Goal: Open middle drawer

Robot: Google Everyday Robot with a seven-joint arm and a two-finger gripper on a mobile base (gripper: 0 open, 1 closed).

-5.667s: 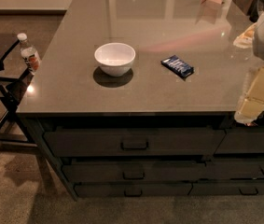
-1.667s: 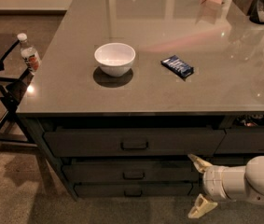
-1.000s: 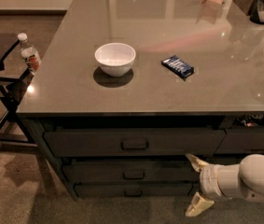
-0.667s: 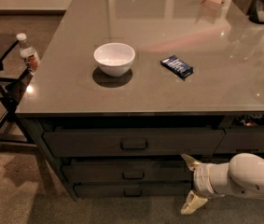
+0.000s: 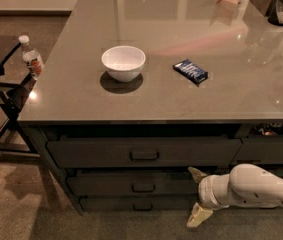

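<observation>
On the counter [image 5: 71, 99], the bowl [image 5: 123, 62] lies left of the packet [image 5: 190, 71]. The bottle [image 5: 31, 58] stands beyond the counter's left edge. Below the counter, the middle drawer [image 5: 106, 185] sits between the top drawer [image 5: 91, 153] and the bottom drawer [image 5: 111, 204]. My gripper [image 5: 197, 196] is before the middle drawer's right end, right of its handle [image 5: 143, 187], fingers spread one above the other.

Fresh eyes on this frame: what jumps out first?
The white arm's open two-finger gripper hangs low at the right, in front of the closed dark grey middle drawer, right of its loop handle. On the grey countertop, a round white bowl sits left of a blue snack packet.
</observation>
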